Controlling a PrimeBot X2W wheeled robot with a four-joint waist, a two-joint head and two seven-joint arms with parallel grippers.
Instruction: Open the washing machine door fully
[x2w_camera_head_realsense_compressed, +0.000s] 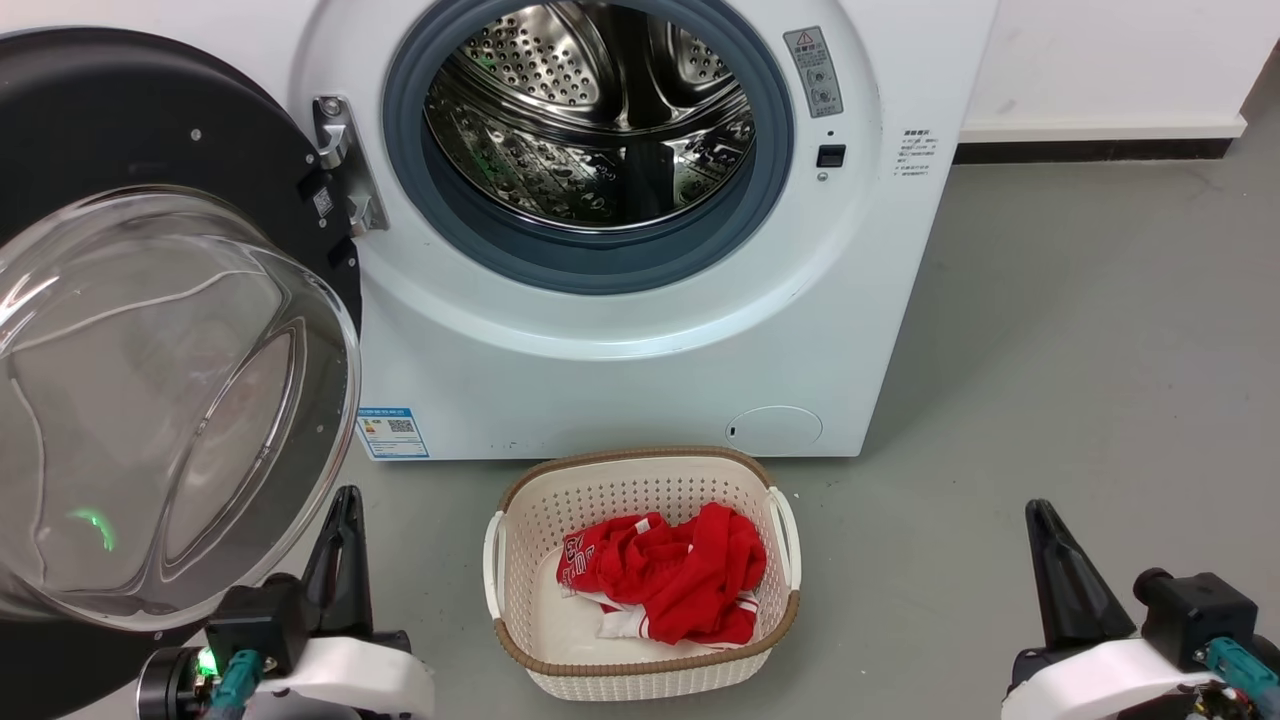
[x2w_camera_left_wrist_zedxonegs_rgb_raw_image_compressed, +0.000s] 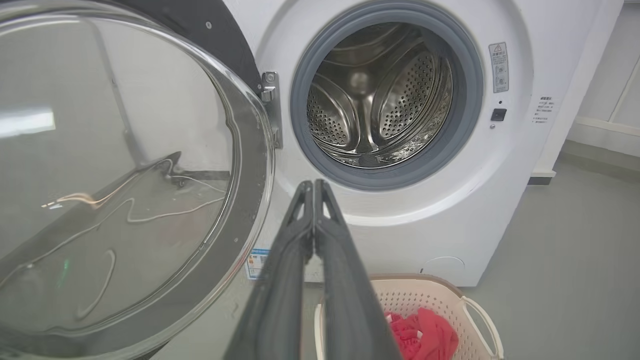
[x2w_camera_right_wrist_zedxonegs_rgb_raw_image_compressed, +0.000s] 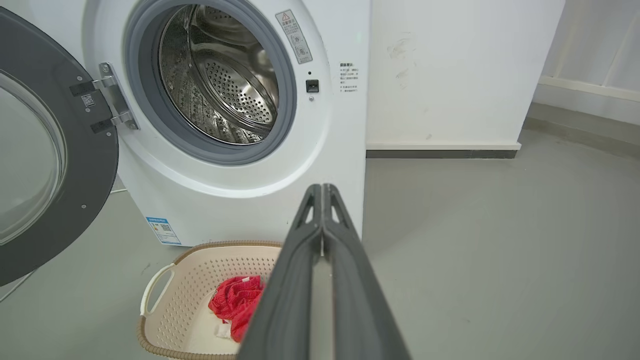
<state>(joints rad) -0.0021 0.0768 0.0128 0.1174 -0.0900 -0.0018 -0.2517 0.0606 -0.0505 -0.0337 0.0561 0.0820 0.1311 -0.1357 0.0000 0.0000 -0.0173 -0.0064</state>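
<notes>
Door swung wide on its left-side hinge, both grippers idle and low.

The washing machine door (x2w_camera_head_realsense_compressed: 150, 120) hangs open left of the washing machine (x2w_camera_head_realsense_compressed: 620, 350), its upright disc and glass bowl just left of the left gripper (x2w_camera_head_realsense_compressed: 345, 505), the nearer arm. The right gripper (x2w_camera_head_realsense_compressed: 1038, 512) sits well apart. Both pairs of fingers are pressed together, holding nothing. The steel drum (x2w_camera_head_realsense_compressed: 590, 120) looks empty, and the basket (x2w_camera_head_realsense_compressed: 640, 462) in front holds red clothing (x2w_camera_head_realsense_compressed: 670, 575).

One washing machine (x2w_camera_head_realsense_compressed: 620, 345), one door (x2w_camera_head_realsense_compressed: 120, 110), one basket (x2w_camera_head_realsense_compressed: 640, 457), two claws (x2w_camera_head_realsense_compressed: 345, 498) (x2w_camera_head_realsense_compressed: 1038, 510)
</notes>
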